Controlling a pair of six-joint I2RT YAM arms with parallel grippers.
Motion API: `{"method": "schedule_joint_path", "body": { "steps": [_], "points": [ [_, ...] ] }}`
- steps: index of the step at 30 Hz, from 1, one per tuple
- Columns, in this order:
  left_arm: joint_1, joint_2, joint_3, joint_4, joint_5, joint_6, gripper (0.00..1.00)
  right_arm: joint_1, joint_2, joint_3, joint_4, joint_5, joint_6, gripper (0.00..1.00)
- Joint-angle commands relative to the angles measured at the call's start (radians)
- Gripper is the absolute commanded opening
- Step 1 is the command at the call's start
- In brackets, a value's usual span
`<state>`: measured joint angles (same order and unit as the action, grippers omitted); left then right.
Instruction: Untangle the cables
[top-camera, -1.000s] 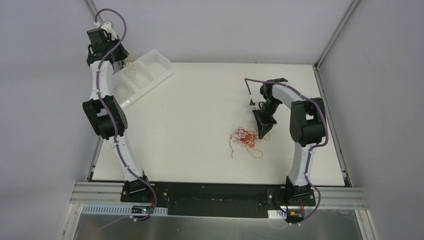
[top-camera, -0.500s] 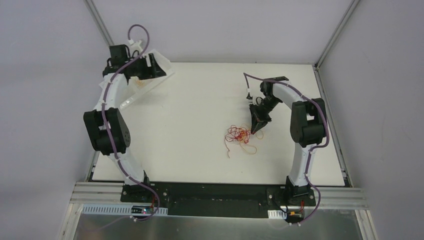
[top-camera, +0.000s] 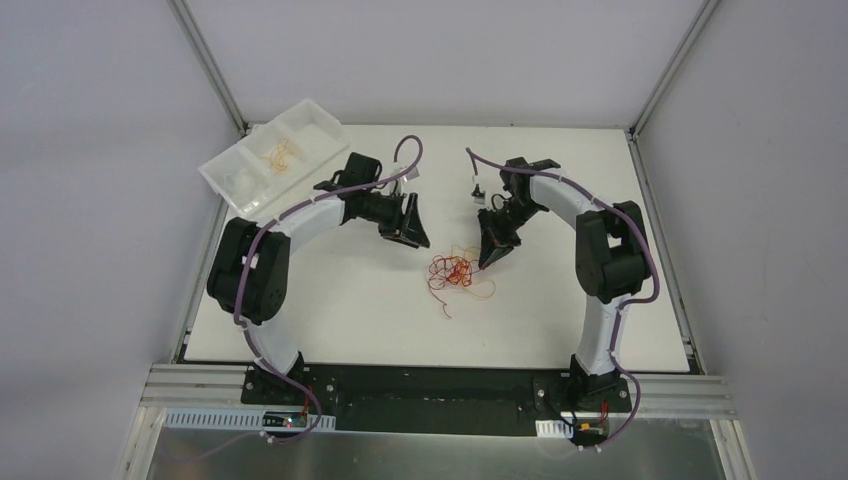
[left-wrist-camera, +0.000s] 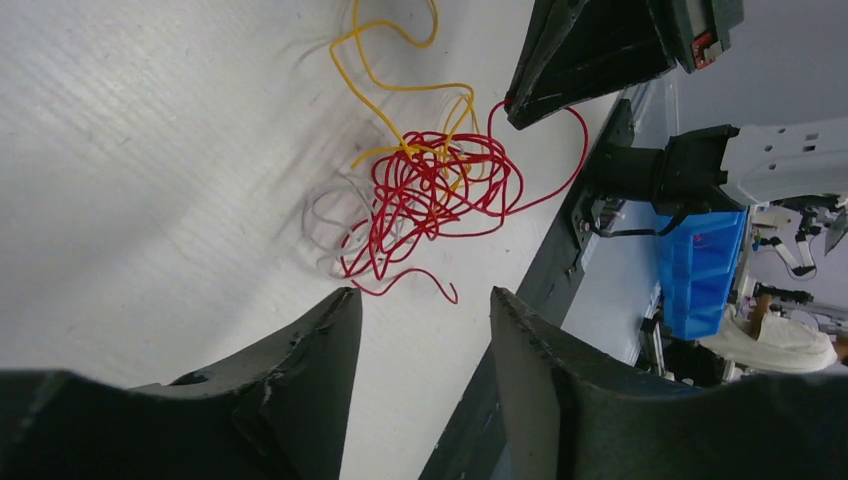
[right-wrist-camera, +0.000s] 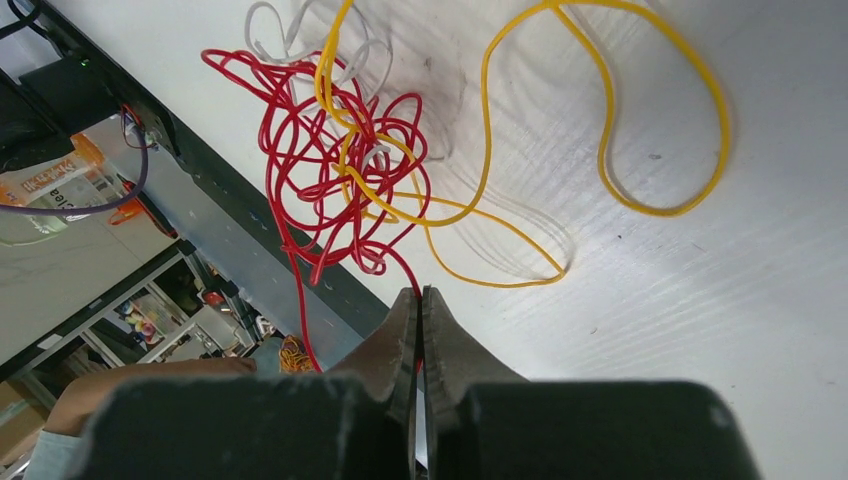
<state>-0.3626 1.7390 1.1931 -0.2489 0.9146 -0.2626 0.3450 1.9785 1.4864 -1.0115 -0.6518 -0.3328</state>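
The cables (top-camera: 452, 272) lie as a small tangle of red, yellow and white wires in the middle of the white table (top-camera: 340, 300). My right gripper (top-camera: 484, 264) stands at the tangle's right edge. In the right wrist view its jaws (right-wrist-camera: 420, 294) are shut on a red cable (right-wrist-camera: 300, 130) that runs up into the knot, with a long yellow loop (right-wrist-camera: 610, 170) lying to the right. My left gripper (top-camera: 418, 240) hangs just left of and behind the tangle. Its fingers are open with nothing between them (left-wrist-camera: 424, 294), and the knot (left-wrist-camera: 430, 185) lies a short way ahead of them.
A white compartment tray (top-camera: 225, 170) sits at the back left corner with a few thin wires in one section. The table's dark front rail (top-camera: 430, 385) runs along the near edge. A blue bin (left-wrist-camera: 700, 255) stands beyond the table.
My left arm swung from the tray at the back left to the table's middle, and its gripper opened. My right gripper, still shut, dragged the tangle leftward.
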Motion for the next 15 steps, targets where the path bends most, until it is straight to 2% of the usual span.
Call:
{"method": "schedule_joint_path", "body": {
  "steps": [1,4,15],
  "points": [
    [-0.036,0.05,-0.014,0.166,0.05,-0.039,0.47,0.01,-0.042,-0.02,0.019,-0.004,0.023,0.0],
    [-0.056,0.088,0.002,0.188,0.073,-0.012,0.4,0.01,-0.036,-0.023,0.024,-0.003,0.035,0.0],
    [-0.111,0.179,0.031,0.197,0.06,0.037,0.39,0.011,-0.038,-0.037,0.028,0.006,0.049,0.0]
  ]
}}
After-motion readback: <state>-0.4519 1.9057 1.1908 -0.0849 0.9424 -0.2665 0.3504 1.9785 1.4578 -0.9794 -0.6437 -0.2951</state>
